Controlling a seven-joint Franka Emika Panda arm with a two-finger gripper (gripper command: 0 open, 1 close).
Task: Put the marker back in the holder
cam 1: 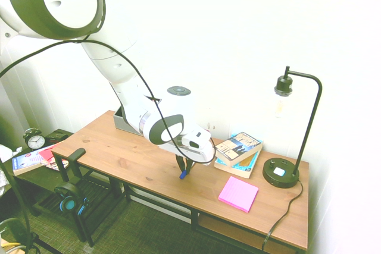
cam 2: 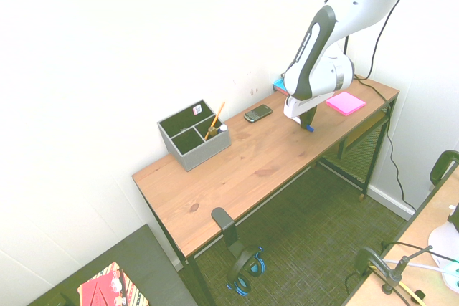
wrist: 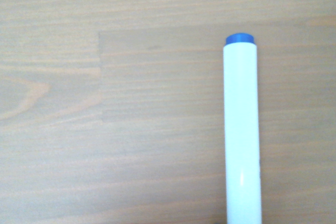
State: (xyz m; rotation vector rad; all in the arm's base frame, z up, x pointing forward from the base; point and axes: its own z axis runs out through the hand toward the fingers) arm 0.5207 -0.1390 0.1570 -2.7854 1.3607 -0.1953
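Observation:
The marker (wrist: 241,129), white-barrelled with a blue end, lies along the wooden desk top in the wrist view. Its blue end (cam 1: 183,175) pokes out just below my gripper (cam 1: 182,167), which is lowered to the desk near the front edge and shut on the marker. From the other side the gripper (cam 2: 307,121) shows the same blue tip (cam 2: 310,128) under it. The holder (cam 2: 193,137), a grey divided box, stands at the desk's far end by the wall, well away from the gripper; the arm partly hides the holder (cam 1: 124,122).
An orange pencil (cam 2: 214,120) stands in the holder. A black phone (cam 2: 257,113) lies between holder and gripper. Stacked books (cam 1: 239,151), a pink notepad (cam 1: 239,193) and a black lamp (cam 1: 281,172) fill the other end of the desk (cam 1: 113,150).

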